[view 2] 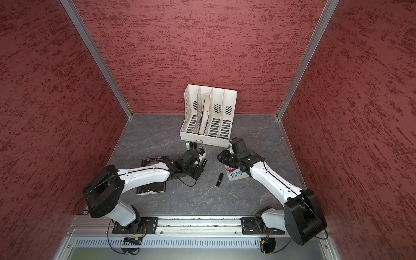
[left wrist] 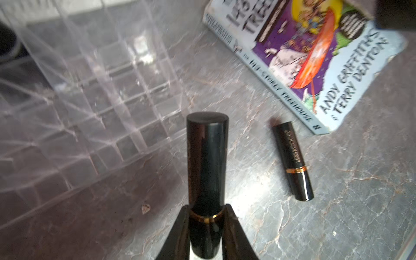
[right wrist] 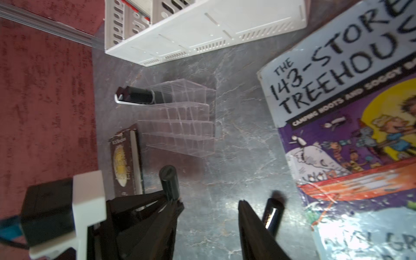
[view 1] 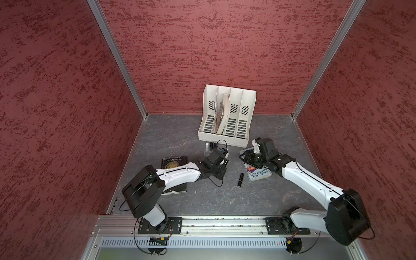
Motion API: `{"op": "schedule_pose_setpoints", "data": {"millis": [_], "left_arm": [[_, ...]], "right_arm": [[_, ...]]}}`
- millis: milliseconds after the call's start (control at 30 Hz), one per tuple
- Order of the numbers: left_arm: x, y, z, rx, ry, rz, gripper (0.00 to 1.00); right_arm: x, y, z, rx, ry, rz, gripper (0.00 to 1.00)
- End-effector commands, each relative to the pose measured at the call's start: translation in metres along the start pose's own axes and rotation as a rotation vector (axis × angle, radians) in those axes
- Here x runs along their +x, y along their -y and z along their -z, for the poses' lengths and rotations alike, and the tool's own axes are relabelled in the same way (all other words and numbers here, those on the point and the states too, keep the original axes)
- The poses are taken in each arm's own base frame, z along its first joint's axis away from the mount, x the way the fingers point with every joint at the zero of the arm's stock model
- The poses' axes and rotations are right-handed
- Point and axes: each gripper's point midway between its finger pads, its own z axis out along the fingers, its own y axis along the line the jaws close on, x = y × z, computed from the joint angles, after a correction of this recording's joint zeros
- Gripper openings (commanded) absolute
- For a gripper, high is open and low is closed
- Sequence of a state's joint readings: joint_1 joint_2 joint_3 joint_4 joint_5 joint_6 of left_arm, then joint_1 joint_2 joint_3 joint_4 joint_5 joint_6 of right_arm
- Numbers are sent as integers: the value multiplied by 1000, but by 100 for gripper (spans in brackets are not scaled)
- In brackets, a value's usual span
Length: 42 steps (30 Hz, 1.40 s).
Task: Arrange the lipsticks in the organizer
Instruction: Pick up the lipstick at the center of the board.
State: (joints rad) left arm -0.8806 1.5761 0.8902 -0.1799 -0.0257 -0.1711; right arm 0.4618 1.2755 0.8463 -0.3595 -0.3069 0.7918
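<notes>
Tightly around black lipstick [left wrist: 206, 171]: left claw [left wrist: 206, 227].

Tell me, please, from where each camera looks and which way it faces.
Top views: high at the front, facing down toward the back wall; left arm, right arm and file rack show.
Left wrist: on the left arm, looking along the left gripper, shut on a black lipstick, toward the organizer.
Right wrist: on the right arm, looking past the open right gripper at the organizer and treehouse book.
Shared: both wrist views show the organizer and the lying lipstick.
</notes>
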Motion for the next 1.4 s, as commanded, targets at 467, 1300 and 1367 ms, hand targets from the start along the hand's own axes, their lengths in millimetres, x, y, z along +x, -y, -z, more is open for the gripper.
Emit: {"op": "schedule_pose_setpoints", "data": {"millis": [467,1300,1367], "left_arm": [[-36,27,9,-70,261,-140,18],[-43,22,28,-100,327,-109,21],[-44,22,32,-98,339,-114,20]], "right_arm": [[18,-37,-14,75,-79,36,44],[10,-32,-37,12,4,-82,39],[8,-36,-37,6,-3,-74,39]]}}
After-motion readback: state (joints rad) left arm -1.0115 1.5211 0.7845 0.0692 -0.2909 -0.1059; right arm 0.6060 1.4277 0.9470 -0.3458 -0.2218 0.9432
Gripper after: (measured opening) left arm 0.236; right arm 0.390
